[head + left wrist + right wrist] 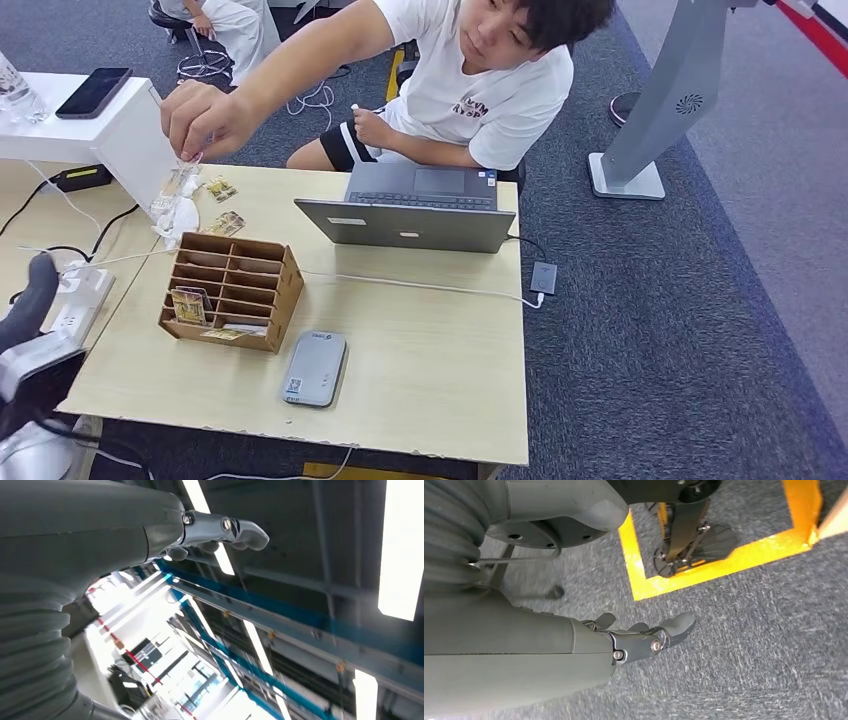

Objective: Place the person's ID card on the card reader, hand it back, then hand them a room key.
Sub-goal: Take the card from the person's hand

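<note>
Left wrist view shows the left hand (220, 532) raised ceilingward, empty, fingers loosely apart; right hand (649, 637) hangs empty, fingers apart.

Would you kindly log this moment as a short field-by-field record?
card reader: grey slab flat on table, nothing on it
key holder: wooden rack, cards in its slots
person: hand reaching over the table's far left corner
laptop: open, facing the person
left hand: raised, holds nothing
right hand: hanging over carpet, holds nothing

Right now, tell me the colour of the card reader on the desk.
Grey, with a small label; the card reader shows best in the head view.
</note>
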Motion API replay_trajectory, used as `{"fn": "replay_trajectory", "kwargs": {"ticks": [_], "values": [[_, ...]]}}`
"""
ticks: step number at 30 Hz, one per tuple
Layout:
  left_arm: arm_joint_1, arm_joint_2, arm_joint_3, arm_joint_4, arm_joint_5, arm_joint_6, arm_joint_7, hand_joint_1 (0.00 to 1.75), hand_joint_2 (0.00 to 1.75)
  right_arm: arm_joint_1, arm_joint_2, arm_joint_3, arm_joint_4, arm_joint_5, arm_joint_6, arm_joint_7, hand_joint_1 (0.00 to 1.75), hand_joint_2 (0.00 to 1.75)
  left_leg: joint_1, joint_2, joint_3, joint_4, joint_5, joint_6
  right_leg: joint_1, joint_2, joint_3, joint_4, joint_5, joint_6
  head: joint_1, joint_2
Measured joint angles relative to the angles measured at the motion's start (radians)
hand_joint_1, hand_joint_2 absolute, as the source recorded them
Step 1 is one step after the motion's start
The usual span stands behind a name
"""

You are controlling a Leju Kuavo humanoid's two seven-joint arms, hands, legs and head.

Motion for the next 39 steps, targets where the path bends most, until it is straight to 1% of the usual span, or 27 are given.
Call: {"fn": "replay_trajectory", "kwargs": {"ticks": [2, 3, 5, 7, 11, 15, 18, 24, 28, 36, 39], "values": [[-0.076, 0.064, -0.119, 0.07, -0.113, -0.028, 0.088, 0.0, 1.75, -0.002, 0.002, 0.028, 0.0, 0.012, -0.002, 0.013, 0.0, 1.75, 0.0, 0.001, -0.002, 0.0, 0.002, 0.0, 0.0, 0.001, 0.0, 0.0, 0.003, 0.0, 0.0, 0.0], [-0.104, 0.089, -0.167, 0.099, -0.14, -0.039, 0.111, 0.0, 1.75, -0.002, 0.003, 0.039, 0.0, 0.016, -0.002, 0.016, 0.0, 1.75, 0.0, 0.003, -0.002, 0.0, 0.002, 0.0, 0.0, 0.003, 0.0, 0.0, 0.004, -0.001, 0.001, 0.0], [-0.139, 0.128, -0.238, 0.14, -0.157, -0.044, 0.133, 0.0, 1.75, -0.001, 0.004, 0.056, 0.0, 0.019, -0.002, 0.019, 0.0, 1.75, 0.0, 0.007, -0.003, 0.0, 0.003, 0.0, 0.0, 0.006, -0.002, 0.001, 0.006, -0.001, 0.001, 0.0], [-0.165, 0.159, -0.287, 0.168, -0.186, -0.045, 0.159, 0.0, 1.75, 0.0, 0.004, 0.07, 0.0, 0.024, -0.002, 0.024, 0.0, 1.75, 0.0, 0.009, -0.004, 0.0, 0.003, 0.0, 0.0, 0.008, -0.003, 0.0, 0.006, 0.0, 0.001, 0.0], [-0.243, 0.21, -0.37, 0.254, -0.33, -0.05, 0.26, 0.0, 1.75, -0.001, 0.004, 0.104, 0.0, 0.047, -0.006, 0.047, 0.0, 1.75, 0.0, 0.009, -0.006, 0.0, 0.003, 0.0, 0.0, 0.008, -0.005, 0.0, 0.006, 0.0, 0.001, 0.0], [-0.328, 0.236, -0.437, 0.353, -0.414, -0.046, 0.318, 0.0, 1.75, -0.002, 0.004, 0.133, 0.0, 0.062, -0.013, 0.054, 0.0, 1.75, 0.0, 0.009, -0.006, 0.0, 0.004, 0.0, 0.0, 0.008, -0.005, 0.0, 0.007, -0.001, 0.001, 0.0], [-0.359, 0.247, -0.464, 0.402, -0.437, -0.038, 0.339, 0.0, 1.75, -0.003, 0.006, 0.152, 0.0, 0.079, -0.018, 0.063, 0.0, 1.75, 0.0, 0.01, -0.006, 0.0, 0.004, 0.0, 0.0, 0.01, -0.006, 0.001, 0.008, -0.001, 0.001, 0.0], [-0.379, 0.27, -0.478, 0.472, -0.461, -0.035, 0.353, 0.0, 1.75, -0.011, 0.013, 0.19, -0.001, 0.106, -0.026, 0.096, 0.0, 1.75, 0.0, 0.01, -0.007, 0.0, 0.004, 0.0, 0.0, 0.011, -0.007, 0.001, 0.008, -0.001, 0.001, 0.0], [-0.392, 0.274, -0.482, 0.506, -0.472, -0.037, 0.353, 0.3, 1.75, -0.016, 0.013, 0.205, -0.001, 0.111, -0.026, 0.11, 0.0, 1.75, 0.0, 0.011, -0.008, 0.0, 0.004, 0.0, 0.0, 0.011, -0.007, 0.001, 0.008, -0.001, 0.001, 0.0], [-0.393, 0.274, -0.489, 0.535, -0.473, -0.036, 0.353, 0.3, 1.75, -0.017, 0.013, 0.221, -0.001, 0.111, -0.026, 0.116, 0.0, 1.75, 0.0, 0.011, -0.008, 0.0, 0.004, 0.0, 0.0, 0.011, -0.008, 0.0, 0.008, -0.001, 0.001, 0.0], [-0.393, 0.274, -0.491, 0.539, -0.472, -0.036, 0.353, 1.38, 1.75, -0.017, 0.013, 0.222, -0.001, 0.112, -0.027, 0.117, 0.0, 1.75, 0.0, 0.011, -0.008, 0.0, 0.004, 0.0, 0.0, 0.011, -0.008, 0.0, 0.008, -0.001, 0.001, 0.0]]}}
